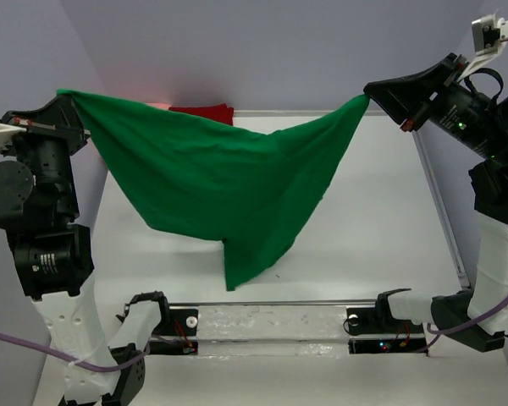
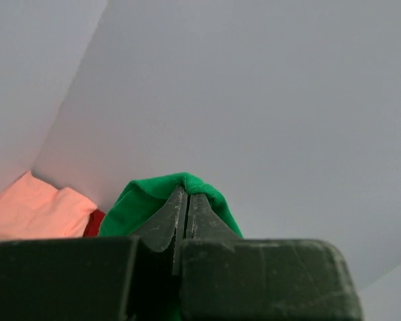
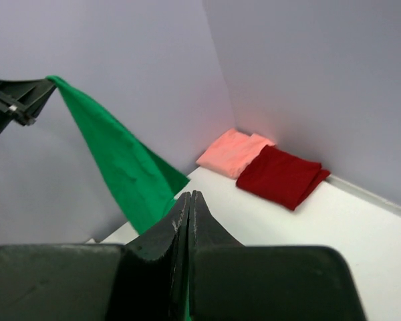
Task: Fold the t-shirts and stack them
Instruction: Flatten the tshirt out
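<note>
We held the green t-shirt [image 1: 212, 186] spread across the upper frame, left gripper [image 1: 70, 96] and right gripper [image 1: 366, 97] clenched on its corners; laying it flat seemed next.

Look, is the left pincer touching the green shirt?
Touching. The left wrist view shows the left pincer shut on the green shirt, with fabric bunched around its tips.

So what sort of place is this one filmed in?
Most likely a lab test cell: a plain white table boxed in by bare pale walls, a left arm and a right arm bolted at its near edge, and a green t-shirt hanging between them as the prop.
</note>
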Controlling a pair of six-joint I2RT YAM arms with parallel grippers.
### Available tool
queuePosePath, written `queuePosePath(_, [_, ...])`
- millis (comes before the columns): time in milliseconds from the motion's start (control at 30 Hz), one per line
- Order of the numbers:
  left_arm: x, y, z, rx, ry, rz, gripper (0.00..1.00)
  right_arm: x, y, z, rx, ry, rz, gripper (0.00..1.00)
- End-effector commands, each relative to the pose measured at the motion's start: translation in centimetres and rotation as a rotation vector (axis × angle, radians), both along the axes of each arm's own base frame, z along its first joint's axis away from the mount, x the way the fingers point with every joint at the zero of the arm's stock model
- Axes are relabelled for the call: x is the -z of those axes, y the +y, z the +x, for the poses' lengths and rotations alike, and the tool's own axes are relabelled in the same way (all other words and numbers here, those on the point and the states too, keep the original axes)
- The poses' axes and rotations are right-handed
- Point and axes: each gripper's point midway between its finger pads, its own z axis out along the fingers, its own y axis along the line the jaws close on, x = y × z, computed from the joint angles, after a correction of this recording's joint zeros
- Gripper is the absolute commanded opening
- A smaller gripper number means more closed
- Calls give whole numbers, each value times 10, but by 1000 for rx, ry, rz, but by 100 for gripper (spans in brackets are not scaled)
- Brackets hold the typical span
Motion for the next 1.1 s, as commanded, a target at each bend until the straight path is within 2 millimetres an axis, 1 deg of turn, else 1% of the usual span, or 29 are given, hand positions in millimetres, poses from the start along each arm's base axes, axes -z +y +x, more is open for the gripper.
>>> queuePosePath(0, [-33, 20, -29, -129, -113, 2, 0, -37, -24, 3, 166, -164, 6, 0])
queuePosePath(67, [-30, 24, -25, -151, -91, -4, 0, -46, -31, 10, 218, -181, 25, 0])
queuePosePath(100, [-28, 25, -23, -155, -81, -8, 0, -45, -33, 17, 235, -172, 31, 0])
queuePosePath(133, [-22, 26, -16, -152, -58, -8, 0, -35, -32, 33, 250, -130, 33, 0])
queuePosePath(167, [-6, 27, 2, -148, 9, -20, 0, -28, -33, 45, 266, -101, 31, 0])
queuePosePath(233, [14, 25, 25, -122, 91, -28, 0, -5, -29, 71, 273, -25, 17, 0])
queuePosePath(267, [32, 24, 39, -106, 153, -36, 0, 14, -26, 85, 271, 29, 3, 0])
queuePosePath(300, [51, 21, 60, -74, 215, -41, 0, 25, -24, 93, 266, 60, -4, 0])
queuePosePath(333, [63, 18, 71, -50, 249, -47, 0, 39, -20, 105, 262, 103, -12, 0])
queuePosePath(367, [84, 16, 84, -31, 302, -57, 0, 60, -17, 116, 256, 160, -27, 0])
queuePosePath(400, [101, 14, 97, -11, 346, -74, 0, 72, -15, 122, 247, 191, -37, 0])
queuePosePath(433, [113, 9, 103, 23, 371, -79, 0, 85, -12, 128, 240, 225, -46, 0])
queuePosePath(467, [137, 7, 114, 39, 415, -88, 0, 109, -10, 138, 234, 283, -63, 0])
queuePosePath(533, [161, 4, 122, 59, 456, -104, 0, 134, -7, 148, 226, 335, -81, 0])
queuePosePath(567, [183, 4, 128, 60, 491, -109, 0, 144, -6, 155, 228, 356, -90, 0])
queuePosePath(600, [196, 5, 134, 61, 517, -114, 0, 165, -4, 167, 229, 401, -108, 0])
queuePosePath(633, [212, 6, 140, 59, 542, -114, 0, 174, -3, 174, 231, 416, -115, 0])
queuePosePath(667, [220, 6, 143, 63, 560, -112, 0, 181, -2, 180, 231, 424, -123, 0])
queuePosePath(700, [236, 7, 153, 62, 600, -112, 0, 186, -1, 187, 230, 434, -129, 0])
queuePosePath(733, [244, 9, 158, 62, 623, -100, 0, 197, 2, 202, 230, 454, -140, 0])
queuePosePath(767, [248, 9, 163, 62, 637, -96, 0, 201, 4, 210, 227, 457, -145, 0])
queuePosePath(800, [259, 10, 172, 63, 667, -92, 0, 204, 6, 218, 219, 459, -147, 0])
queuePosePath(833, [258, 6, 176, 93, 667, -83, 0, 202, 11, 233, 207, 454, -142, 0])
queuePosePath(867, [261, 6, 180, 95, 676, -79, 0, 196, 14, 240, 195, 440, -136, 0])
queuePosePath(900, [264, 5, 180, 101, 688, -81, 0, 177, 20, 249, 175, 401, -109, 0])
queuePosePath(933, [268, 4, 180, 104, 697, -84, 0, 166, 22, 252, 163, 371, -101, 0])
queuePosePath(1000, [274, 0, 175, 126, 713, -94, 0, 143, 27, 253, 136, 327, -68, 0])
queuePosePath(1033, [287, -3, 171, 140, 740, -106, 0, 122, 28, 251, 127, 274, -49, 0])
queuePosePath(1067, [286, -8, 167, 155, 735, -111, 0, 113, 31, 246, 103, 254, -41, 0])
